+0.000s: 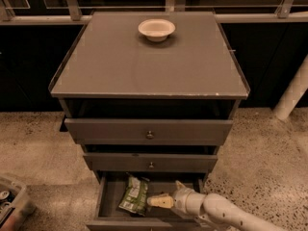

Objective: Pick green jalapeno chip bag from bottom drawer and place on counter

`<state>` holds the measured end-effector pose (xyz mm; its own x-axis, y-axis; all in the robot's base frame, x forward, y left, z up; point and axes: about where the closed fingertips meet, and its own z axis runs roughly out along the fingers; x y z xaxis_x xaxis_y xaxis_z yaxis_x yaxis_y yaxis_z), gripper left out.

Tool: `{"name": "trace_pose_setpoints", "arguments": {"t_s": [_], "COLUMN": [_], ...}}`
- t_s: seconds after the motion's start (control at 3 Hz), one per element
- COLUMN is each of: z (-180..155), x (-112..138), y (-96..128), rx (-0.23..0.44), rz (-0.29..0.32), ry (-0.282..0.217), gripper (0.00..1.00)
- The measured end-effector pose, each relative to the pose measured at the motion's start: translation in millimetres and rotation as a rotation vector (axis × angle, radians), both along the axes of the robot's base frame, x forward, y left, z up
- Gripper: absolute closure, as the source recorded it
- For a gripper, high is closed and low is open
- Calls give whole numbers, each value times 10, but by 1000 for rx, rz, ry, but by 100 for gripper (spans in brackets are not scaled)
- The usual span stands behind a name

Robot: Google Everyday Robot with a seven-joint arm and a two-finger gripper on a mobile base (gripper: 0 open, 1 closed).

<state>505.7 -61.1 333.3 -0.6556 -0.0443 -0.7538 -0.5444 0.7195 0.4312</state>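
The green jalapeno chip bag (134,195) lies wrinkled in the open bottom drawer (109,196), left of its middle. My gripper (159,201) is inside the same drawer, just to the right of the bag, its tan tip pointing at the bag's right edge and almost touching it. My white arm (226,215) comes in from the lower right over the drawer's front. The counter (149,61) is the flat grey top of the cabinet above.
A white bowl (156,29) stands at the back middle of the counter. Two shallower drawers with round knobs (150,134) sit above the bottom drawer, both pulled out a little. A bin (10,207) stands on the floor at the lower left. A white post (293,93) is at the right.
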Motion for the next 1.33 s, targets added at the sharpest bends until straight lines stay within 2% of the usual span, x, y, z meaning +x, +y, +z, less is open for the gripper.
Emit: {"name": "trace_pose_setpoints", "arguments": {"t_s": [0.33, 0.67, 1.0, 1.33], "z": [-1, -273, -633, -1076], "x": [0, 7, 103, 342], "y": [0, 18, 246, 687], "rx": [0, -3, 10, 28], "rz": [0, -30, -12, 29], "ry": [0, 8, 9, -4], "gripper": [0, 0, 0, 0]}}
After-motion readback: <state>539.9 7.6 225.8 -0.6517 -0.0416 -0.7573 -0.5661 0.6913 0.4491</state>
